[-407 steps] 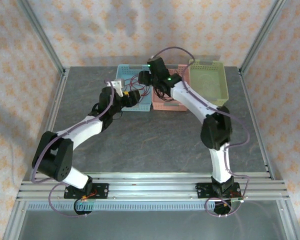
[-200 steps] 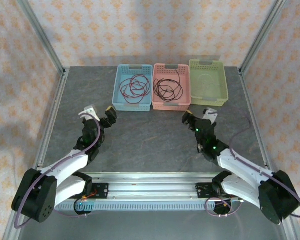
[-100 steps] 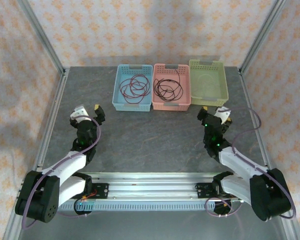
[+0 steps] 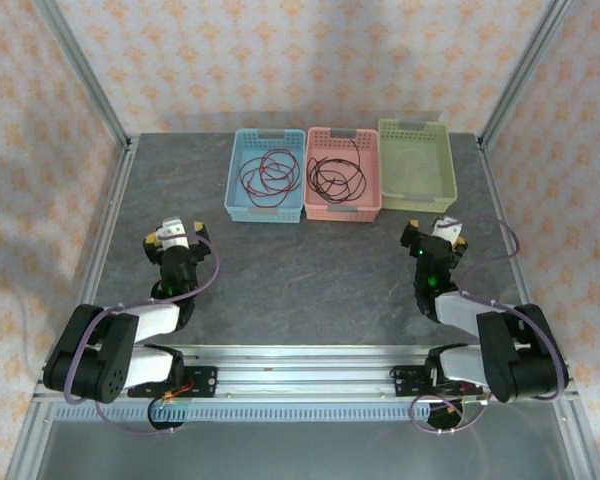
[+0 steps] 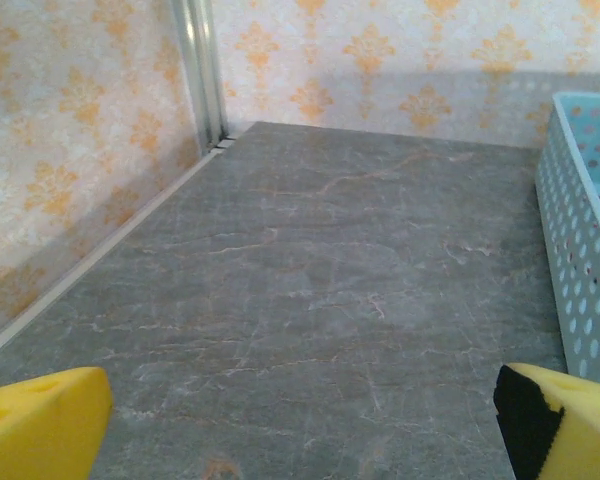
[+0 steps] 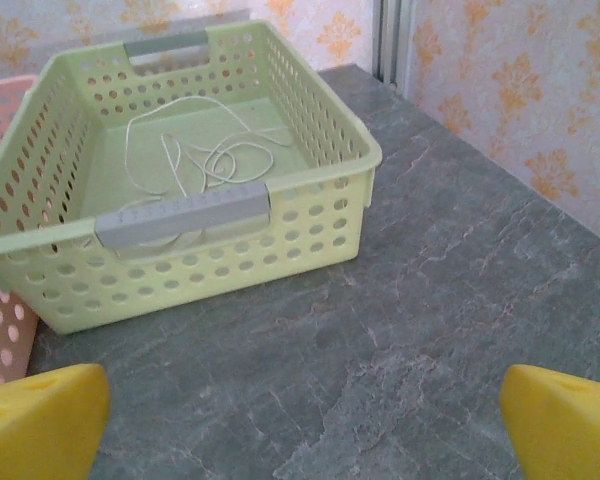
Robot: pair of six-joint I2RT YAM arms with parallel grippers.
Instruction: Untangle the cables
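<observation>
Three cables lie apart in three baskets at the back of the table. A red cable [image 4: 265, 176] loops in the blue basket [image 4: 232, 185]. A black-brown cable [image 4: 336, 178] coils in the pink basket [image 4: 344, 211]. A whitish cable [image 6: 200, 155] curls in the green basket [image 6: 320, 110], also the green basket [image 4: 448, 170] from above. My left gripper [image 4: 179, 234] is open over the bare table at the near left, nothing between its yellow fingertips [image 5: 40, 425]. My right gripper [image 4: 432, 233] is open at the near right, just in front of the green basket, yellow fingertips [image 6: 565, 420] wide apart.
Both arms are folded back low near their bases [image 4: 175, 380]. The grey stone-look table [image 4: 300, 270] stretches between the grippers and the baskets. Metal frame posts [image 5: 202, 60] and patterned walls close in the sides. The blue basket's wall [image 5: 580, 250] stands right of my left gripper.
Both arms have drawn back from the baskets to the near corners and folded down. The grippers opened wider, and the cables lie still in their baskets.
</observation>
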